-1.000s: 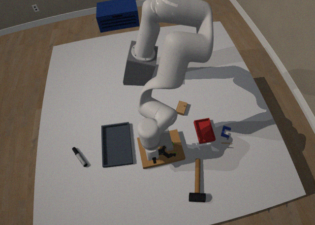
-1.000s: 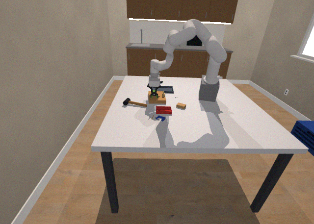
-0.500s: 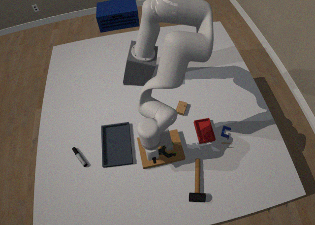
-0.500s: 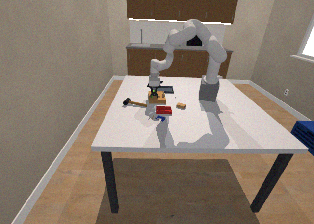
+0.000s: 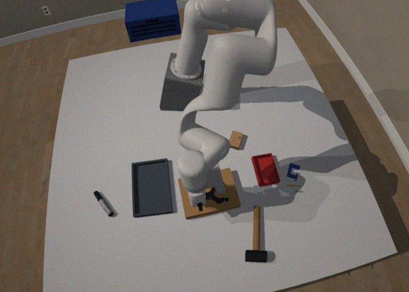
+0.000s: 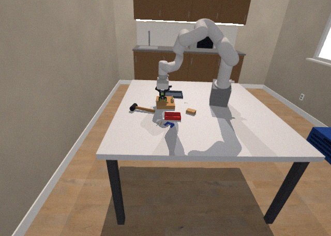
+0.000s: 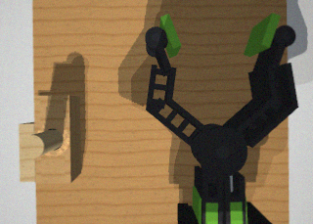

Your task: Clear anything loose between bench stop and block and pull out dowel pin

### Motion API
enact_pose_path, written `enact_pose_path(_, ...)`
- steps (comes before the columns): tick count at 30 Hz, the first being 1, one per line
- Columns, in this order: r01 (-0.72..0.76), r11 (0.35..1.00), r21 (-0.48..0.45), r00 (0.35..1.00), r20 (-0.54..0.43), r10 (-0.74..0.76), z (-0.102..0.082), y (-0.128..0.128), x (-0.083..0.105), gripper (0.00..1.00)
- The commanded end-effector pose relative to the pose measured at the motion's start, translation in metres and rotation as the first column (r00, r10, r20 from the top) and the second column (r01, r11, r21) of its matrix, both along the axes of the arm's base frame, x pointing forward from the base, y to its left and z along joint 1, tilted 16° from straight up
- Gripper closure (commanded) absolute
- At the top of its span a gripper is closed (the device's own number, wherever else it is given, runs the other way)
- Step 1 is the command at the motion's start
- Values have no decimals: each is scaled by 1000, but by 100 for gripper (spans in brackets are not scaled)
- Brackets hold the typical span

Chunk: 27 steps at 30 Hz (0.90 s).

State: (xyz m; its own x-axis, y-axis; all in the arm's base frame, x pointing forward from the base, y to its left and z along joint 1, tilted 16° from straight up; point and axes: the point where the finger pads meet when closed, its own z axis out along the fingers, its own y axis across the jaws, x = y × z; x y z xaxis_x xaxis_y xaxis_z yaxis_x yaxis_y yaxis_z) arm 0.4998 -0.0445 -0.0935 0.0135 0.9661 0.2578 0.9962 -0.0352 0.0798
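The wooden bench board (image 5: pixel 207 191) lies on the white table; it also shows in the exterior view (image 6: pixel 165 103). In the wrist view the raised bench stop (image 7: pixel 75 116) runs along the board's left part. The small wooden block sits on the stop's right side, with the dowel pin (image 7: pixel 46 142) in its hole. My gripper (image 7: pixel 217 206) is shut on the handles of the black spring clamp (image 7: pixel 215 112). The clamp's green-padded jaws are spread wide, over bare board to the right of the stop, with nothing between them.
A grey tray (image 5: pixel 152 187) lies left of the board and a red bin (image 5: pixel 265 169) to its right. A blue bracket (image 5: pixel 290 170), a hammer (image 5: pixel 256 232), a marker (image 5: pixel 103 203), a spare wooden block (image 5: pixel 236 139) and a blue toolbox (image 5: pixel 152 18) are around.
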Motion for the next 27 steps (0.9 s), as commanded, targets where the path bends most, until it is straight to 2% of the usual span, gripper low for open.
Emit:
enact_pose_path(1, 1, 1000, -1, 1000, 4, -1, 9, -3, 1, 73)
enact_pose_path(14, 1, 1000, -1, 1000, 4, -1, 32, -9, -1, 73)
enact_pose_path(27, 1, 1000, -1, 1000, 4, -1, 42, -11, -2, 73)
